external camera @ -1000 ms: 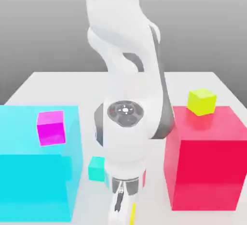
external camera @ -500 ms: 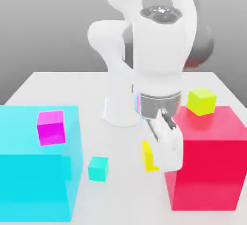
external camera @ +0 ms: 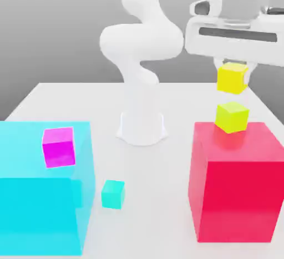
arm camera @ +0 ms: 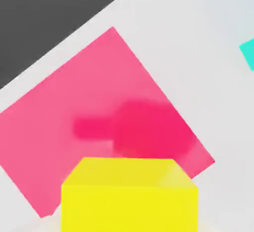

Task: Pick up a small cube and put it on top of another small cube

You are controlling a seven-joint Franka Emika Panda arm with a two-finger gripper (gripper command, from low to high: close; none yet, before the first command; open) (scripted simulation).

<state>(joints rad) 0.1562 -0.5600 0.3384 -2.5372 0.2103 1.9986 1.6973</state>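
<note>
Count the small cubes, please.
4: yellow, in the end effector; lime, on the red box; magenta, on the blue box; teal, on the table. Others may be hidden.

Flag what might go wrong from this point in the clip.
The yellow cube hangs in the gripper above the lime cube with a gap between them, so letting go too early could make it drop and bounce off. The lime cube sits near the back of the red box; a sideways nudge while lowering might push it over that edge.
</note>
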